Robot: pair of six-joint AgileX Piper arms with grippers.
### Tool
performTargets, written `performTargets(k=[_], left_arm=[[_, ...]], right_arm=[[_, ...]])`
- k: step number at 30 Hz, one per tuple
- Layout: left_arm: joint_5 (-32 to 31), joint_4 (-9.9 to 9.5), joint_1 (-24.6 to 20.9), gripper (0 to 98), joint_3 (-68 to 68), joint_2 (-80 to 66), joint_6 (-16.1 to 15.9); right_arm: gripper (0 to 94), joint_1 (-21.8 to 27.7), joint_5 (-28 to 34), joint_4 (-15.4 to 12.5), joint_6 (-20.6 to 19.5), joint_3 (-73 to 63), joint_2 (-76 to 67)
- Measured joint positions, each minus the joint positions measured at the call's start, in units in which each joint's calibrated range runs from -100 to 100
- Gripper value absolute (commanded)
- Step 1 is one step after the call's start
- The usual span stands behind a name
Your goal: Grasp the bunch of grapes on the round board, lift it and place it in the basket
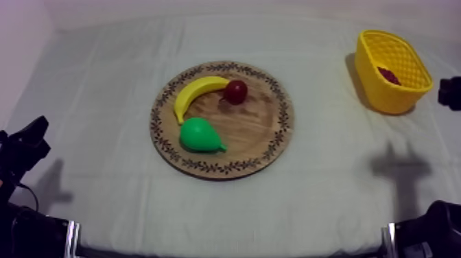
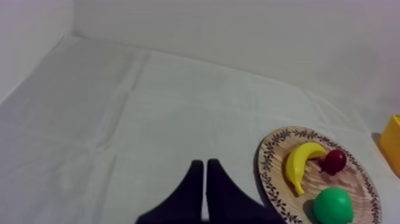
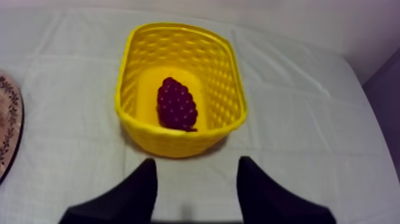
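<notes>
Here, right hand (image 3: 197,165) spread wide, empty

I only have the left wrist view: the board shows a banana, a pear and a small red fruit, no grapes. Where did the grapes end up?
Observer: The bunch of grapes lies inside the yellow basket, on its floor.
Operator: Is the right arm holding anything?
Observer: No. The right gripper has its fingers apart with nothing between them, just short of the basket.
Operator: Where does the basket stand?
Observer: Upright at the table's far right, well apart from the wooden board.
</notes>
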Motion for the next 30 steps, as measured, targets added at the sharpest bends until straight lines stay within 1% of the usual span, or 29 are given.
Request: performTargets(k=[8,11,18,23,30], left_arm=[[0.0,0.0,0.0,0.1,0.0,0.0,0.0],[0.0,0.0,0.0,0.1,0.0,0.0,0.0],[0.0,0.0,0.0,0.1,0.0,0.0,-0.03],[0.0,0.0,0.0,0.1,0.0,0.0,-0.03],[0.0,0.0,0.0,0.1,0.0,0.0,0.0]], right_arm=[[26.0,-1.21,-1.37,-0.66,-0.59,11.59,-13.95],[20.3,-2.06,-1.64,-0.52,-0.64,15.08,-18.42],[4.3,-5.55,-3.26,0.92,-1.2,21.36,-26.72],[1.0,-7.11,-4.17,2.1,-2.0,25.92,-31.68],[0.4,-7.74,-5.33,4.77,-6.73,28.03,-33.69]])
